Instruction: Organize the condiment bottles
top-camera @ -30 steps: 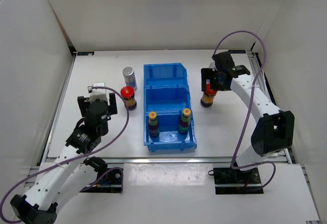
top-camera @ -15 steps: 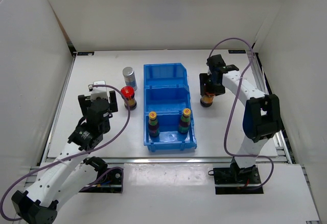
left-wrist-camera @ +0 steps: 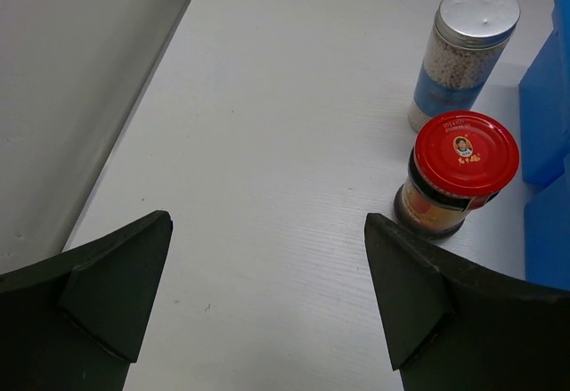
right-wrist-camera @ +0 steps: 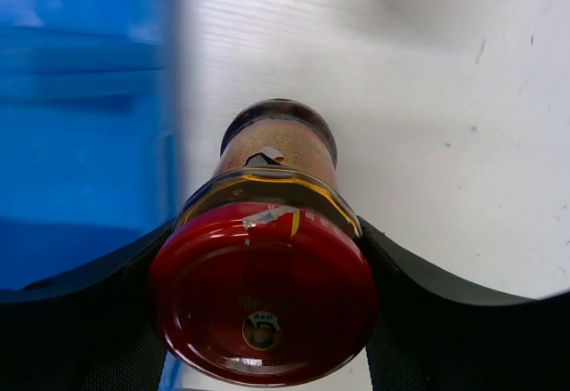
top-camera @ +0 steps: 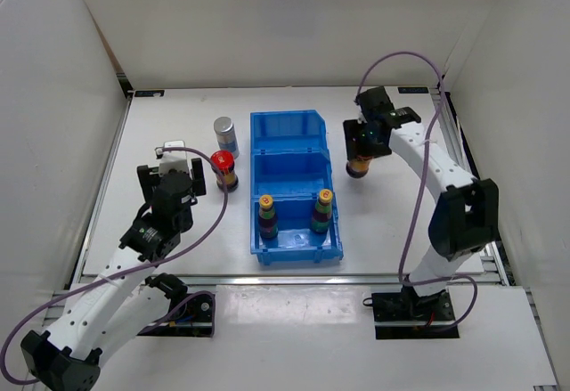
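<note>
On the matte white table [top-camera: 178,115], the blue three-compartment plastic bin [top-camera: 287,133] holds only two slim yellow-capped bottles [top-camera: 266,215], upright in its near compartment; the rest look unsorted. The left end effector [left-wrist-camera: 265,231] is spread and empty. The right end effector [right-wrist-camera: 263,275] pinches a glossy red-capped dark brown bottle [right-wrist-camera: 276,155] beside the bin. A second red-capped bottle [left-wrist-camera: 456,173] and a silver-capped cylindrical bottle [left-wrist-camera: 463,52] stand left of it.

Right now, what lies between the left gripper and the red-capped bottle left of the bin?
Nothing: the left wrist view shows only bare table between the left gripper and the red-capped bottle.
</note>
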Tool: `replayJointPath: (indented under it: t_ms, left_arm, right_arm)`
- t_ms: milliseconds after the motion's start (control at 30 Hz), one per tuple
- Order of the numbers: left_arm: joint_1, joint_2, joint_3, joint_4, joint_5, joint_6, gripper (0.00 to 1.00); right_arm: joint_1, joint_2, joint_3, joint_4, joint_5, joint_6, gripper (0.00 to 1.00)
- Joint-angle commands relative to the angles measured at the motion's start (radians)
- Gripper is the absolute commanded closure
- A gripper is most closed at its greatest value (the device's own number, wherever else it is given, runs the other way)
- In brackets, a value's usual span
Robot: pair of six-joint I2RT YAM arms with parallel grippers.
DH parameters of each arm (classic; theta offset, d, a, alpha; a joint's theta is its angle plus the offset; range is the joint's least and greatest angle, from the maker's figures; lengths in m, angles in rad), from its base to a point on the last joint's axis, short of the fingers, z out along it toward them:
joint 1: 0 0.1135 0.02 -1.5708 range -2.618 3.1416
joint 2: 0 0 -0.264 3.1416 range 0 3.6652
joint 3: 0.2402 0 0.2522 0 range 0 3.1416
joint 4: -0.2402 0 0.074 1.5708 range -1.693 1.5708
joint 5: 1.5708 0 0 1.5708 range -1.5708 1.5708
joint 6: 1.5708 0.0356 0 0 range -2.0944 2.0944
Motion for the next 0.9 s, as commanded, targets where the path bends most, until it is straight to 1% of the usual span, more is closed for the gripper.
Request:
replayJointPath:
  t_ms: [0, 67, 100, 200, 367, 467, 567, 700, 733, 767, 800, 833, 867]
  left_arm:
    - [0.004, -0.013, 0.026, 0.017, -0.001, -0.016, 0.00]
    - [0.004, -0.013, 0.026, -0.003, 0.014, -0.036, 0.00]
    - [0.004, -0.013, 0.026, -0.003, 0.025, -0.036, 0.00]
    - [0.004, -0.013, 0.048, -0.034, 0.025, -0.065, 0.00]
    - [0.004, -0.022, 0.048, -0.034, 0.003, -0.074, 0.00]
    - [0.004, -0.032, 0.039, -0.034, -0.018, -0.074, 0.00]
    - [0.004, -0.032, 0.039, -0.034, -0.018, -0.074, 0.00]
    - [0.004, -0.032, 0.020, -0.013, -0.018, -0.064, 0.00]
    - [0.004, -0.032, 0.020, -0.012, -0.018, -0.064, 0.00]
    - [0.004, -0.032, 0.020, 0.001, -0.018, -0.064, 0.00]
    - [0.004, -0.021, 0.010, 0.014, -0.035, -0.054, 0.00]
    - [0.004, -0.021, -0.003, 0.024, -0.046, -0.041, 0.00]
    - [0.004, -0.021, -0.003, 0.024, -0.046, -0.041, 0.00]
  right_arm:
    - [0.111, -0.151, 0.130, 0.037, -0.018, -0.044, 0.77]
    - [0.190, -0.163, 0.150, 0.037, -0.054, -0.053, 0.80]
    - [0.190, -0.163, 0.167, 0.037, -0.055, -0.053, 0.80]
    - [0.265, -0.137, 0.182, 0.037, -0.085, -0.053, 0.81]
    - [0.288, -0.077, 0.173, 0.047, -0.110, -0.044, 0.81]
    - [0.288, -0.047, 0.144, 0.089, -0.110, -0.035, 0.81]
    - [0.288, 0.002, 0.131, 0.121, -0.119, -0.035, 0.82]
    - [0.288, 0.067, 0.122, 0.121, -0.119, -0.044, 0.82]
    - [0.288, 0.079, 0.122, 0.121, -0.098, -0.044, 0.81]
    - [0.288, 0.101, 0.122, 0.121, -0.081, -0.031, 0.71]
    - [0.288, 0.111, 0.133, 0.121, -0.069, -0.030, 0.66]
    - [0.288, 0.121, 0.133, 0.121, -0.068, -0.021, 0.63]
    - [0.288, 0.136, 0.133, 0.121, -0.056, -0.021, 0.57]
